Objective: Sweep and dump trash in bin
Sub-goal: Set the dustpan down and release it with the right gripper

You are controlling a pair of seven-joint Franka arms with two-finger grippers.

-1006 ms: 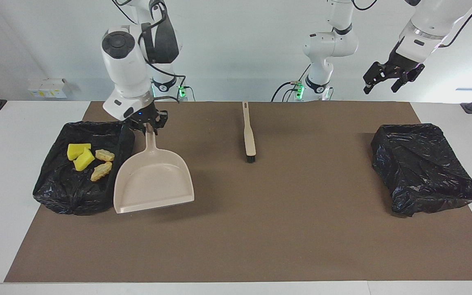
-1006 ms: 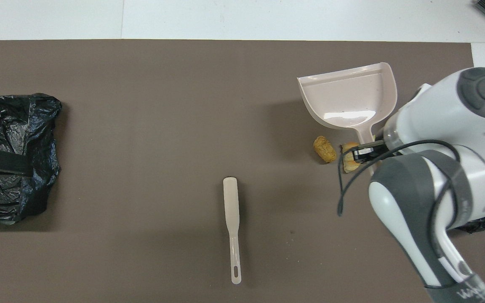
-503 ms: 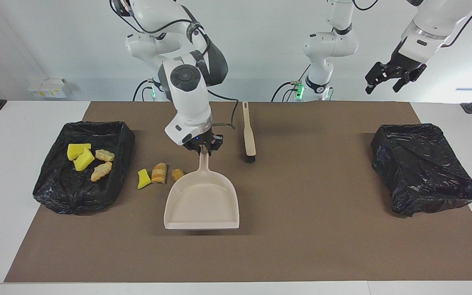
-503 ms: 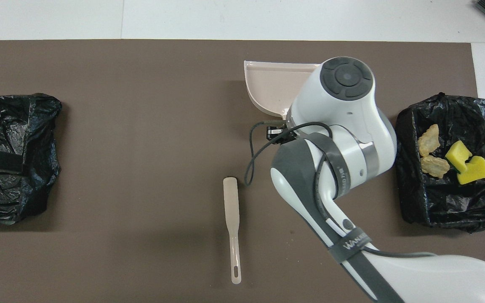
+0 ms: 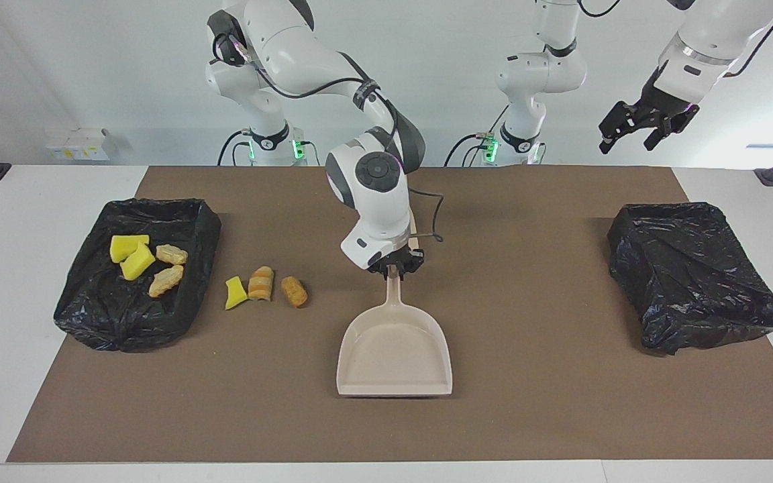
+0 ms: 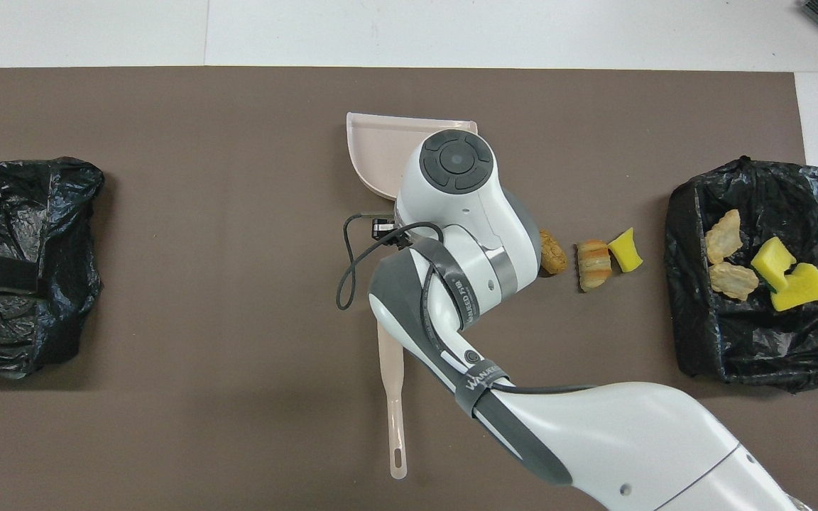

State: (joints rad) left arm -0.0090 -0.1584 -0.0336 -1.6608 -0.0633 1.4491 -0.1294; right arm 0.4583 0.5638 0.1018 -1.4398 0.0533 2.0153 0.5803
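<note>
The right gripper (image 5: 396, 266) is clamped on the handle of the beige plastic dustpan (image 5: 394, 352), which sits mid-mat with its wide flat lip pointing away from the robots; whether the pan rests on the mat or hangs just above it is hard to judge.

Taking the dustpan as landmark, three scraps of trash lie loose on the mat toward the right arm's end of it: a ridged tan lump (image 5: 294, 291) closest, a striped orange bread-like lump (image 5: 260, 284) next, then a yellow sponge chunk (image 5: 233, 293). Past them sits a bin lined with crinkled black plastic (image 5: 101, 308), holding two yellow sponge pieces (image 5: 131, 256) and two tan ridged lumps (image 5: 168, 267).

Nearer the robots than the dustpan, a slim beige brush (image 6: 395, 397) lies on the mat, its head hidden under the right arm's wrist.

Toward the left arm's end, well apart from the dustpan, a second black-bagged bin (image 5: 692, 275) sits at the mat's edge; bare brown mat (image 5: 534, 282) lies between. The left gripper (image 5: 628, 137) waits high near that bin, fingers spread and carrying nothing.
</note>
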